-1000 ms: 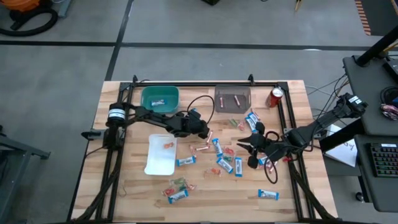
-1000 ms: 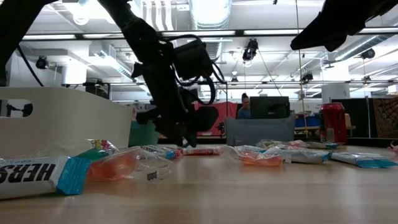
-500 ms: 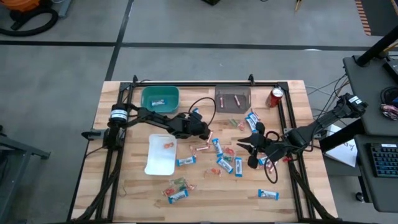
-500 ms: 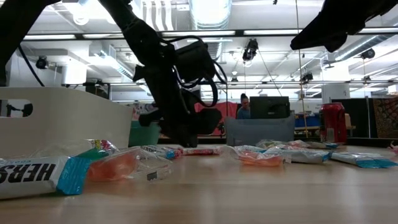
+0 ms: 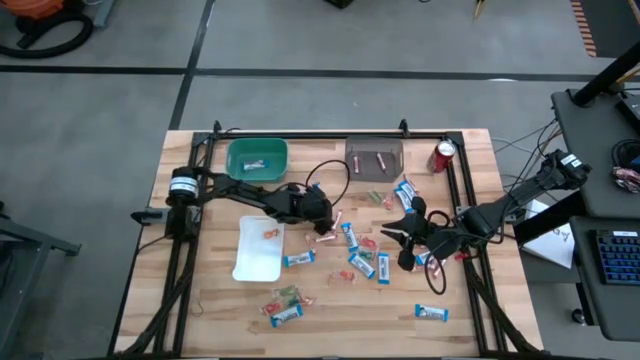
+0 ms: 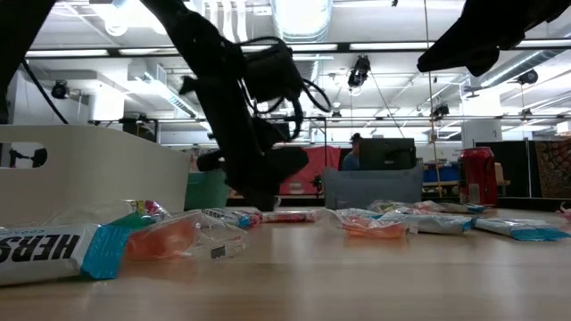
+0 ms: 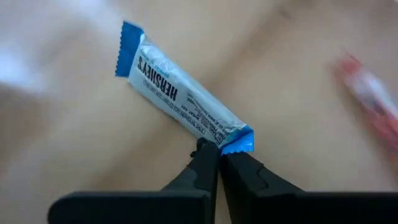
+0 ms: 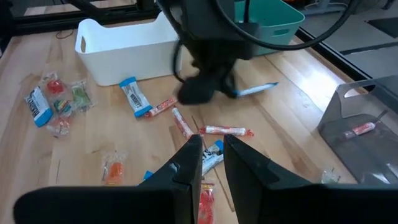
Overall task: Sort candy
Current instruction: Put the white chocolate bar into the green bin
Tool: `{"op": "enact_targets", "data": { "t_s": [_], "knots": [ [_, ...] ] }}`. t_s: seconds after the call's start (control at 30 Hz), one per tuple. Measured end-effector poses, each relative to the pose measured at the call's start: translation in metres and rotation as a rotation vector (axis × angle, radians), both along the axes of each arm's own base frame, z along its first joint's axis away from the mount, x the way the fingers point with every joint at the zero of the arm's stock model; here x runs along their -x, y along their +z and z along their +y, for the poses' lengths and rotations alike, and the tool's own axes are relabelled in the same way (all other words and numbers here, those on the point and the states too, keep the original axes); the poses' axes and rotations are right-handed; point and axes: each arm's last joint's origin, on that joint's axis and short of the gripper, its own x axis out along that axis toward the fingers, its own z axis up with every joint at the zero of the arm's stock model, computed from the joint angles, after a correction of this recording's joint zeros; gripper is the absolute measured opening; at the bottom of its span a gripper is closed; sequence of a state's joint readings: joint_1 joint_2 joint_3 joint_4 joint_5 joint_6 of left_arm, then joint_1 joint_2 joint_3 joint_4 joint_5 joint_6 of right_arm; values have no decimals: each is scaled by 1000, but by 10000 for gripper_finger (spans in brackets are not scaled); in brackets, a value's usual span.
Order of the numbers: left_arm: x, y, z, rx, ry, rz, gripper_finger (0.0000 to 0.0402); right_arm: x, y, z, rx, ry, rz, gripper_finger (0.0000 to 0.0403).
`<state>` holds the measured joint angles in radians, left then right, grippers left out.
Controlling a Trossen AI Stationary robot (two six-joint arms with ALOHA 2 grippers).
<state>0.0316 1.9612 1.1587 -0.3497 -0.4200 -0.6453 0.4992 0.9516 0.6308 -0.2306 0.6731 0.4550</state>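
Candy lies scattered on the wooden table [image 5: 320,320]: blue-and-white mini bars, slim pink sticks [image 8: 225,130] and small red, orange and green pieces [image 8: 59,99]. My left gripper [image 5: 322,212] hangs low over the middle of the table, shut on one blue-and-white mini bar [image 7: 180,99]. The same bar [image 8: 256,89] shows in the right wrist view, sticking out sideways from the fingers. To the right of the pile, my right gripper [image 5: 392,236] hovers above the candy. Its fingers stand a little apart, with nothing between them. My left gripper pinches the bar's blue crimped end [image 7: 235,140] between its two fingertips. The fingers slant down from the table's left, at a clear angle to the bar's length. The rest of the bar sticks out beyond them.
A teal bin [image 5: 257,157] and a clear grey bin [image 5: 373,158] with pink sticks in it stand along the far edge. A white bin [image 5: 258,247] stands at the left of the pile. A red soda can [image 5: 443,155] stands at the far right.
My left gripper has shut on the end of a blue-and-white bar and rolled a little, drifting toward the table's left. The bar is moving with it.
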Motion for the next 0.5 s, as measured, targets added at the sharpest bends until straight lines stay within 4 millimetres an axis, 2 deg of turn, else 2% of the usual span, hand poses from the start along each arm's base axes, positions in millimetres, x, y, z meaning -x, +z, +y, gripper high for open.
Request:
{"op": "enact_targets", "data": {
  "t_s": [0.1, 0.33, 0.5],
  "knots": [
    [8, 8, -3, 81, -69, 65, 0, 0, 0, 0, -4, -2, -1, 59],
    [14, 24, -2, 60, -136, 83, 0, 0, 0, 0, -5, -2, 0, 61],
    [15, 27, -3, 91, -174, 95, 0, 0, 0, 0, -5, 0, 2, 59]
  ]
}}
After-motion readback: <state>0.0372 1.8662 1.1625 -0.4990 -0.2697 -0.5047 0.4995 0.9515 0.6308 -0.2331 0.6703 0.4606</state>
